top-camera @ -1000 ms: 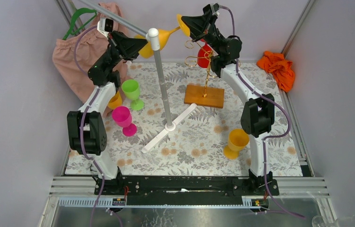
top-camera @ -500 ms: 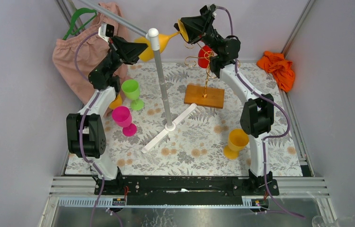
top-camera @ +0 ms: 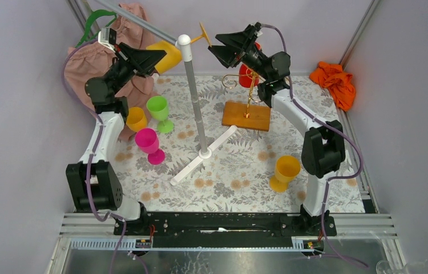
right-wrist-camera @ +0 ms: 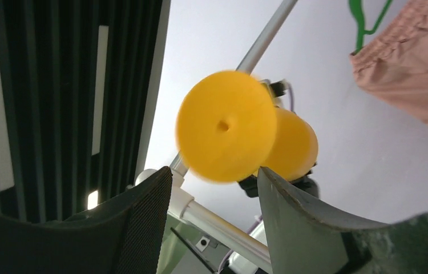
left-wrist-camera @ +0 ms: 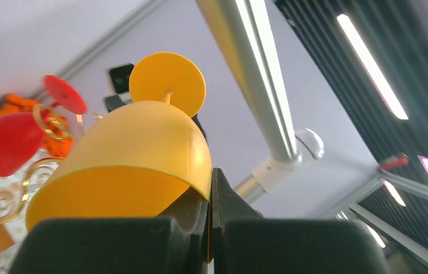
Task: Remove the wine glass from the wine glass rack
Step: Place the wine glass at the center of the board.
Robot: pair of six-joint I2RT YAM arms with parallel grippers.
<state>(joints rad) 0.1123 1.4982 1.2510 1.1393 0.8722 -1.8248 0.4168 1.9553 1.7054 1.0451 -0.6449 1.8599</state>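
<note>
Sideways, opaque yellow wine glass (left-wrist-camera: 137, 142)

Left gripper (top-camera: 152, 57) clamped (raised high), right gripper (top-camera: 213, 49) parted

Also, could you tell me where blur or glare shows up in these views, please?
Right wrist: the foot of the yellow wine glass is smeared at its edges. Left wrist: the ceiling light strips blow out, and the red glass is soft. Top external: sharp, evenly lit.
</note>
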